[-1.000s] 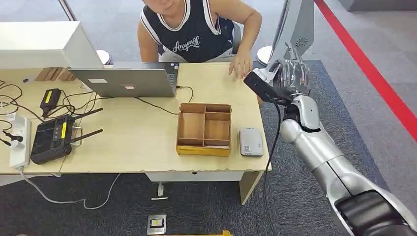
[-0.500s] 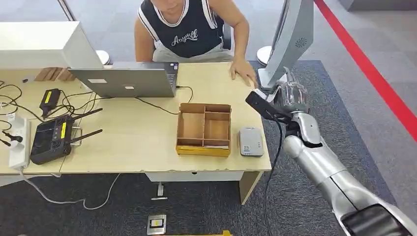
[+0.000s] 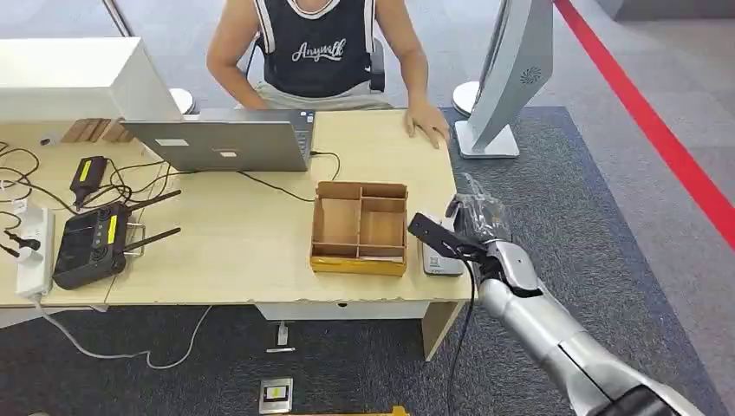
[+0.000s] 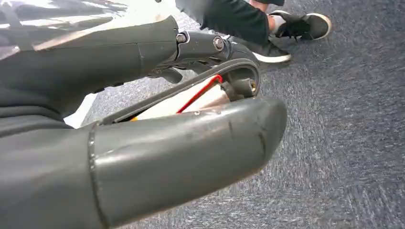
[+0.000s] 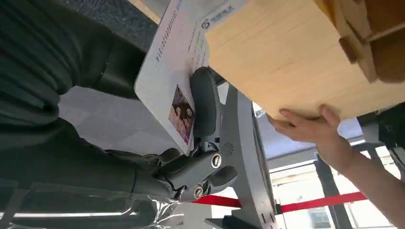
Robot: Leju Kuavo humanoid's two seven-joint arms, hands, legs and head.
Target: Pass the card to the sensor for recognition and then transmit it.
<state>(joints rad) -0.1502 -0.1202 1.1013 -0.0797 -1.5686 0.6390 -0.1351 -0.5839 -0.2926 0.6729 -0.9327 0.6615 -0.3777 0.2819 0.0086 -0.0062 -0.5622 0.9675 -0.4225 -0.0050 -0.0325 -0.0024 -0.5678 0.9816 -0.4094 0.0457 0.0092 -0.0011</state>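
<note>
The card (image 5: 174, 76), gripped in the right robot hand (image 3: 472, 224), has come down from near the person to just above the sensor (image 3: 440, 256) on the desk (image 3: 251, 234). Recognition looks imminent. The left robot hand is open and still.

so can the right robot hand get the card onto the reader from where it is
Probably yes. The right robot hand holds the card at the table's right edge, right beside the grey reader, and nothing stands between them; the box sits off to the other side.

A light wooden table (image 3: 243, 251) carries a compartmented wooden box (image 3: 360, 227) near its right end, a grey sensor (image 3: 439, 258) just right of it, a laptop (image 3: 221, 143) at the far side, and a controller (image 3: 91, 243), power strip (image 3: 33, 251) and cables (image 3: 52, 186) at left.
</note>
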